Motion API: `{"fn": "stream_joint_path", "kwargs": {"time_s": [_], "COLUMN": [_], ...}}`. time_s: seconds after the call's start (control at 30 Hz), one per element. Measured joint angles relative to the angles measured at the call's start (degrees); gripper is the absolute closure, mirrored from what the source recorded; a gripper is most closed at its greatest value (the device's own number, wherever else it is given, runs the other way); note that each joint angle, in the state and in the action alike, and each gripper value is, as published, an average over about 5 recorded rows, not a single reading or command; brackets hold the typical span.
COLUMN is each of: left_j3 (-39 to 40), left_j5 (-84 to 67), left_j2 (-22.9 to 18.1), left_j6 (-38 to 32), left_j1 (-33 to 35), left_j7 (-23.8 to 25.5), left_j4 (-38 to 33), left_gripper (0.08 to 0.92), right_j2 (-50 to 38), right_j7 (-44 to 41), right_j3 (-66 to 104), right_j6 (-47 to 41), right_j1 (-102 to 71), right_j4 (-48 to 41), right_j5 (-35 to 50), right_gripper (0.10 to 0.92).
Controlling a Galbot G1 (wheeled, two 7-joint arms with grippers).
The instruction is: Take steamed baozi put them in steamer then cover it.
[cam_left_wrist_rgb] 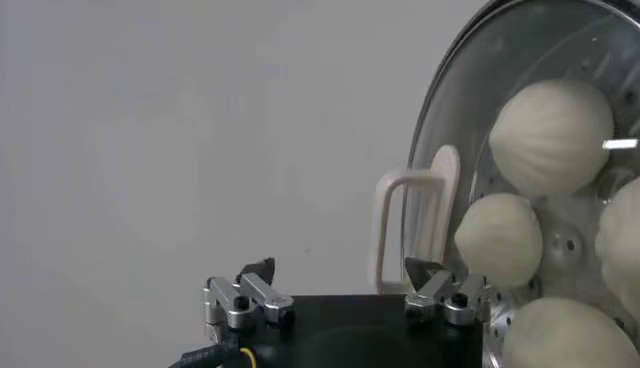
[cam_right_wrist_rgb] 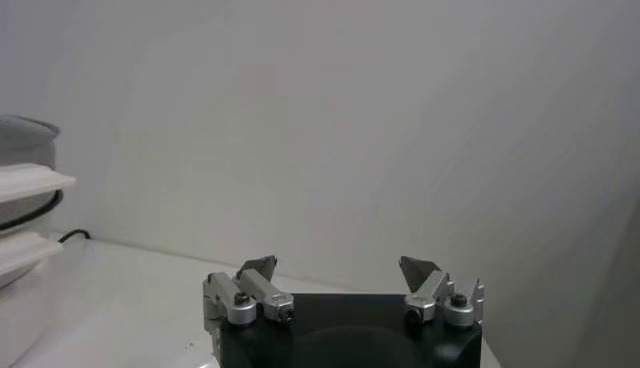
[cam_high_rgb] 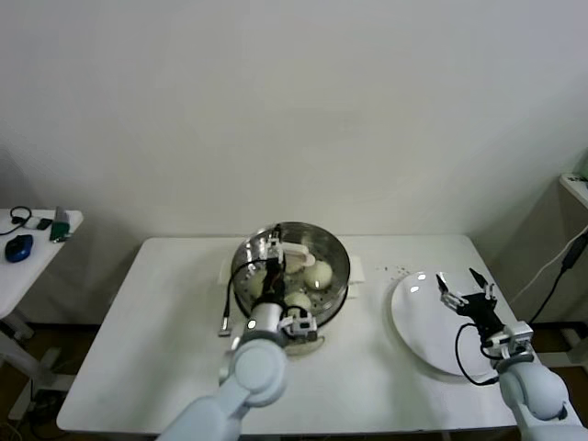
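Shiny round stainless-steel steamer sits mid-bench, cream-white domed baozi inside. My left gripper hangs spread wide over its rim, holding nothing. My right gripper hovers open above the flat white plate.

no readable text, labels or numbers anywhere

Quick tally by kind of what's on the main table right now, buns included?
Steamed baozi, all in the pot: 4 (one, a second, a third, a fourth at the frame edge)
Steamer: 1
White plate: 1
Total: 6
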Motion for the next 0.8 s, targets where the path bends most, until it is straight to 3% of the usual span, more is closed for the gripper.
{"fn": "stream_joint_path", "kwargs": {"time_s": [0.37, 0.8], "left_j3": [-4.75, -22.13], "left_j5": [-5.89, -31.32], "left_j2": [4.11, 5.93], "left_j6": [0.0, -1.88], "left_j1": [7.24, 18.6], "left_j7": [-2.2, -16.57], "left_j4": [-9.86, -15.81], "left_gripper": [0.177, 0.177], "right_j2": [0.47, 2.06], "right_j7": [0.69, 0.66], "right_j3": [-0.26, -0.29], "right_j6": [-1.76, -2.21], "right_j1": [-0.21, -1.37], "right_j4": [1.74, 3.79], "right_j5": [0.56, -0.77], "right_gripper": [0.203, 0.203]}}
